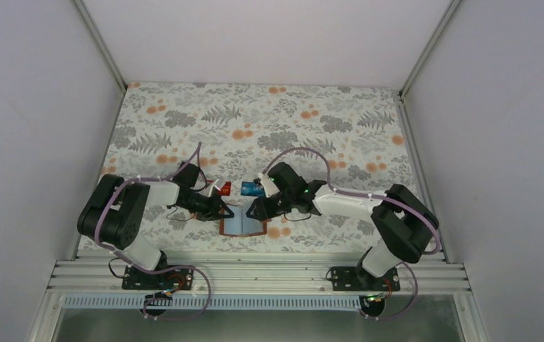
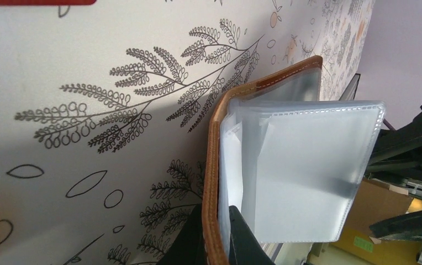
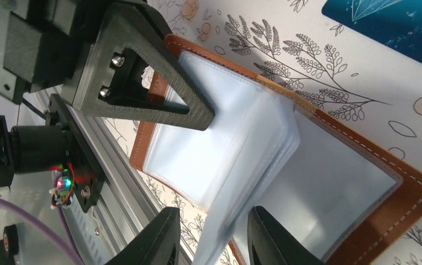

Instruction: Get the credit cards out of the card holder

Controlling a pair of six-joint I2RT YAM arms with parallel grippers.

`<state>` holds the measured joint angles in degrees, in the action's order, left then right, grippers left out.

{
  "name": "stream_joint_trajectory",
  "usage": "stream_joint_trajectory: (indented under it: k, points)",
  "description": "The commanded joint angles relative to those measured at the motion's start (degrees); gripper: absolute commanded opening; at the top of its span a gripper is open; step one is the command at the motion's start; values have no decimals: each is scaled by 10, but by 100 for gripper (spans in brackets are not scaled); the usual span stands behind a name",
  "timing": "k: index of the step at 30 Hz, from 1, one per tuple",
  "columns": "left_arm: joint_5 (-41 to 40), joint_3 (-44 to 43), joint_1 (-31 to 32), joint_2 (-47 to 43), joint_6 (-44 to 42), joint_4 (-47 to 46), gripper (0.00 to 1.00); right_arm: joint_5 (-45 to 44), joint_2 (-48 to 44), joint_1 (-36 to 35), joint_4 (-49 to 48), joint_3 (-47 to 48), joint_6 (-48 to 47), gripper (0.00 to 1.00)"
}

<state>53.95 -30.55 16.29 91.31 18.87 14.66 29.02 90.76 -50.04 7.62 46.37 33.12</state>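
The brown leather card holder (image 1: 243,226) lies open on the floral cloth near the front edge, between my two grippers. My left gripper (image 2: 217,210) is shut on its brown left cover (image 2: 214,143), with the clear plastic sleeves (image 2: 308,171) fanned up beside it. My right gripper (image 3: 214,212) is open, and the blurred loose sleeves (image 3: 253,143) stand between its fingers without being pinched. A red card (image 1: 224,188) and a blue card (image 1: 252,189) lie on the cloth just behind the holder. The sleeves that show look empty.
An aluminium rail (image 1: 255,274) runs along the near table edge, right in front of the holder. Pale enclosure walls stand at the left, right and back. The left gripper's black finger (image 3: 159,94) reaches over the holder's far side in the right wrist view.
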Motion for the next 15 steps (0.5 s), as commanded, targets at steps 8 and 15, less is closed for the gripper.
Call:
stream_joint_trajectory:
  k: [8, 15]
  points:
    - [4, -8, 2, -12, -6, -4, 2, -93, -49, 20, 103, 18, 16, 39]
    - [3, -8, 2, -10, -5, -6, 2, -2, -26, 21, 21, -2, 70, 43]
